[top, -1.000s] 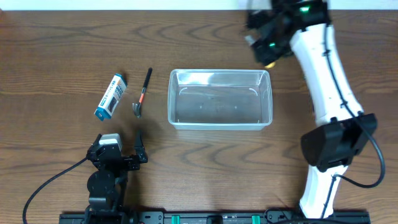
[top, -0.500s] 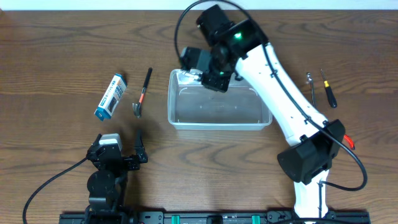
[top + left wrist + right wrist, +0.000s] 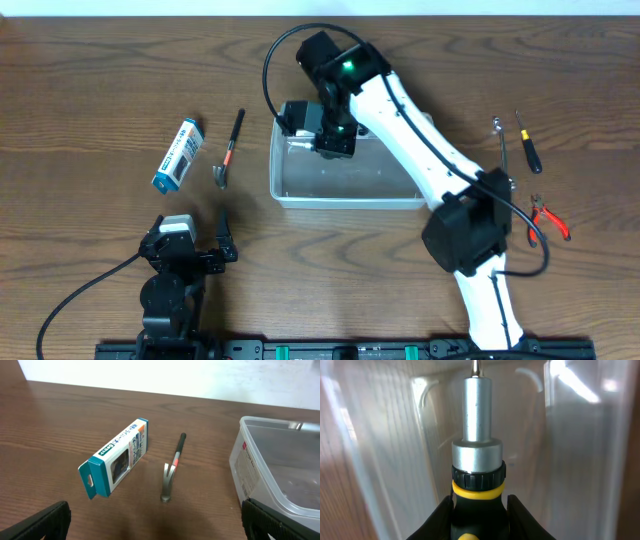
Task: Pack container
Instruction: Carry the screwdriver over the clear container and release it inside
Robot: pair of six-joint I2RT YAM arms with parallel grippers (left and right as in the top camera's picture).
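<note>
The clear plastic container (image 3: 345,190) stands mid-table; it also shows at the right of the left wrist view (image 3: 280,465) and fills the right wrist view (image 3: 385,450). My right gripper (image 3: 318,128) hangs over its far left corner. It is shut on a screwdriver (image 3: 477,480) with a black-and-yellow handle and a silver shaft, pointing into the container. My left gripper (image 3: 190,252) is open and empty at the near left, its fingertips at the lower corners of the left wrist view (image 3: 159,520).
A blue-and-white box (image 3: 177,154) and a small hammer (image 3: 229,150) lie left of the container. A wrench (image 3: 499,140), a dark screwdriver (image 3: 528,143) and red pliers (image 3: 549,217) lie at the right.
My right arm has swung from the far right corner leftward to the container's far left corner, carrying the screwdriver. The left arm has not moved.
</note>
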